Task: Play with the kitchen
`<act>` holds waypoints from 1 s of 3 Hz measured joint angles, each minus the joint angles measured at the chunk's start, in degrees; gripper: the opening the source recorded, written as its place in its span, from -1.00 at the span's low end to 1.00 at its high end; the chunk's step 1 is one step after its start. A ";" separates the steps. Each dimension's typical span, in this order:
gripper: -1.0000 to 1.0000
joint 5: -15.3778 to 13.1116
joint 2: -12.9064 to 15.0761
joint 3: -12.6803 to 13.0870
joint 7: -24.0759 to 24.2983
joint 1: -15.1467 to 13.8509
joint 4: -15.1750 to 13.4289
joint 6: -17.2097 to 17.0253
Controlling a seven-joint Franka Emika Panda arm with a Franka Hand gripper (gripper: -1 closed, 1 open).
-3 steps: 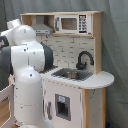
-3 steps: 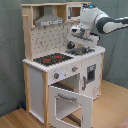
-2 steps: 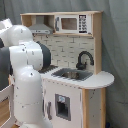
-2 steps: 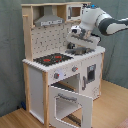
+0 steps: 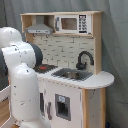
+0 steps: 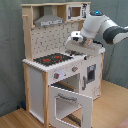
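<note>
Second exterior view: kitchen [image 6: 60, 65] at centre, stiff, heavy, likely best worked by oven door [image 6: 70, 106] hanging open at 6 o'clock; gripper [image 6: 75, 41] over sink at 2 o'clock, claw state unclear.

The arm [image 6: 102, 29] reaches over the kitchen [image 6: 55, 75], whose oven door [image 6: 71, 106] hangs open.

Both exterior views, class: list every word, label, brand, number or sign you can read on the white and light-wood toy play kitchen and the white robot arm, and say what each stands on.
None can be read.
White and light-wood toy play kitchen: no legible text.
Microwave panel: marks too blurred to read.
White robot arm: no visible lettering.
</note>
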 joint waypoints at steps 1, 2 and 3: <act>1.00 -2.80 -0.64 -0.02 2.66 4.57 0.04 0.37; 1.00 -5.79 -1.27 -0.07 5.99 8.43 0.04 0.37; 1.00 -9.29 -2.14 -0.09 9.90 12.04 -0.01 0.37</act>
